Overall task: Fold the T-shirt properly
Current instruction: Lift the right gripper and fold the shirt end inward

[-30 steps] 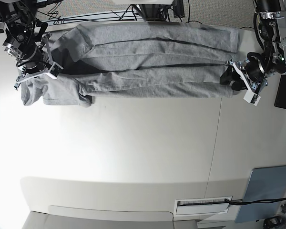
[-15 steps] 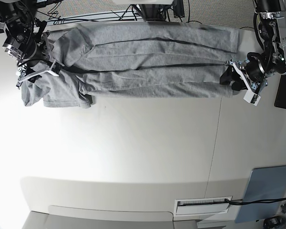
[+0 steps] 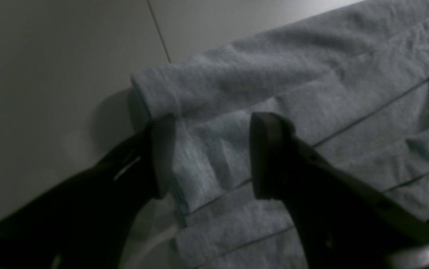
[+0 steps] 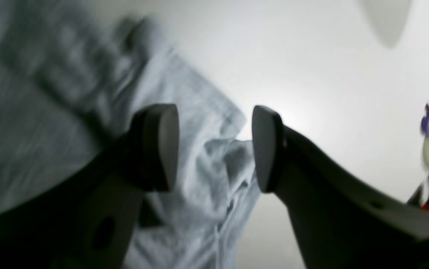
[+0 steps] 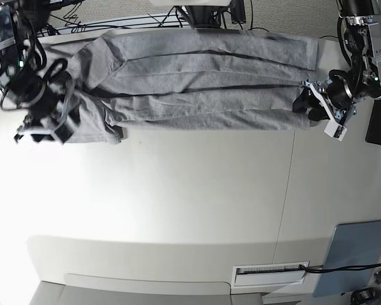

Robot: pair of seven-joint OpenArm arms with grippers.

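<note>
The right gripper (image 4: 214,149) has just let go, jaws spread, dropping its sleeve. The T-shirt (image 5: 197,79) lies folded lengthwise along the table's (image 5: 190,197) far edge. The left gripper (image 3: 210,157) straddles the hem, unclenched. Next fold looks due.

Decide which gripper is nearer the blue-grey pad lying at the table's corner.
Left. The left gripper sits at the T-shirt's end on the blue-grey pad's side; the right gripper is across the table.

The left pincer (image 3: 210,157) stands with its jaws wide apart, fingers (image 3: 266,160) dark and pointing away from the wrist camera. The right pincer (image 4: 214,147) is likewise spread wide, nothing clamped between its pads (image 4: 165,145).
</note>
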